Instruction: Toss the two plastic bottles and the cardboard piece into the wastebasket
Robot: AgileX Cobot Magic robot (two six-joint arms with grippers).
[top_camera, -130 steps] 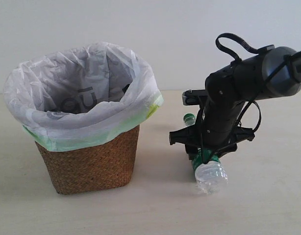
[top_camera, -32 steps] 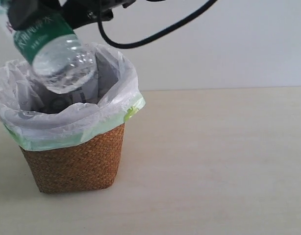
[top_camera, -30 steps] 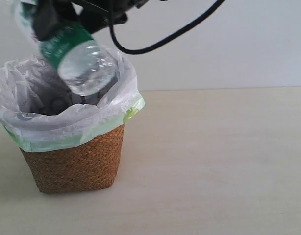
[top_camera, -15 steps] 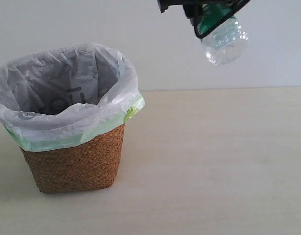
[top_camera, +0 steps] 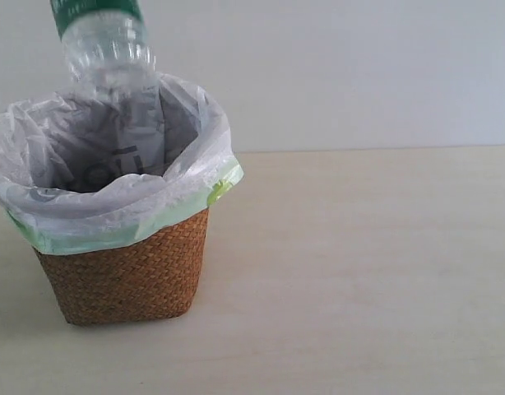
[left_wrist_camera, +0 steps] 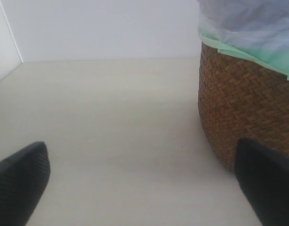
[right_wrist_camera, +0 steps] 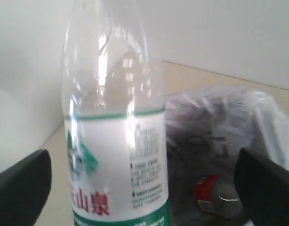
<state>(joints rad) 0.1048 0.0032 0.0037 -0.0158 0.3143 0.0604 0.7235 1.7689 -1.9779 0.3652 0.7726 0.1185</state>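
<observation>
The stouter clear bottle with the green-white label (top_camera: 108, 49) hangs base down over the back left rim of the wastebasket (top_camera: 125, 271); its top is cut off by the exterior view's edge. In the right wrist view this bottle (right_wrist_camera: 116, 141) stands between the two fingers of my right gripper (right_wrist_camera: 144, 188), which is open, with a gap on each side. Below it, inside the bag (right_wrist_camera: 220, 127), lies the slim bottle with the red label (right_wrist_camera: 210, 193). My left gripper (left_wrist_camera: 144, 188) is open and low over the table beside the wicker wall (left_wrist_camera: 248, 103). The cardboard piece is out of view.
The pale wooden table (top_camera: 359, 271) stretches right of the basket, and a white wall stands behind it. In the left wrist view the tabletop (left_wrist_camera: 107, 122) runs to a wall corner.
The green-label bottle swung from high on the right back to above the basket's left rim, now base down. The arm and gripper have left the exterior view.
</observation>
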